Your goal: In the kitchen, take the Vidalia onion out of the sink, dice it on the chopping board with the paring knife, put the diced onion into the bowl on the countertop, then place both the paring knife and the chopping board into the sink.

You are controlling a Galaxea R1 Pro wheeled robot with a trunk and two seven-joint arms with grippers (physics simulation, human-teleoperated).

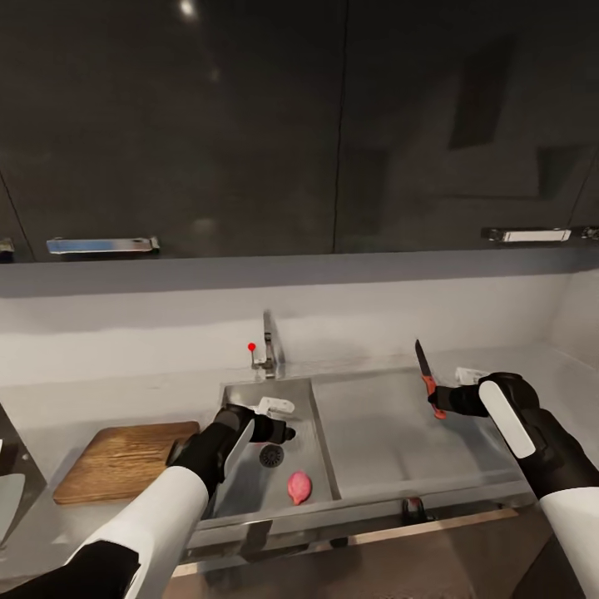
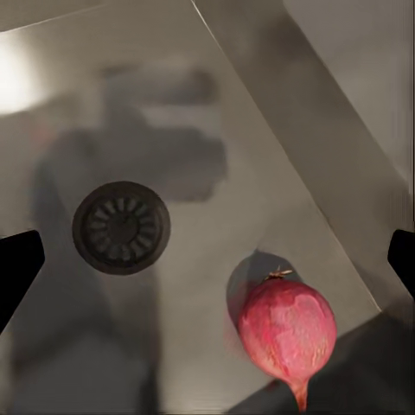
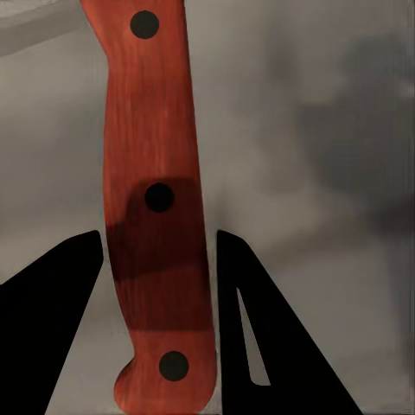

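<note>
Kitchen, head view: grey counter (image 1: 66, 408); steel sink (image 1: 320, 433) holds the pink onion (image 1: 299, 487) near its front wall; wooden chopping board (image 1: 125, 459) beside its left rim.
Left wrist view: left tool (image 2: 207, 259) spread wide above onion (image 2: 288, 331) and round drain (image 2: 121, 227).
Right wrist view: right tool (image 3: 160, 259) clamps the paring knife (image 3: 156, 207) by its riveted red handle.

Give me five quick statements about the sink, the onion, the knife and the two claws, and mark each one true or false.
1. The onion lies in the sink basin. True.
2. The right claw holds the paring knife by its handle. True.
3. The left claw is shut on the onion. False: it hangs open over the basin, the onion lying free below.
4. The chopping board is in the sink. False: it lies on the countertop beside the basin.
5. The knife's blade points upward in the head view. True.
</note>
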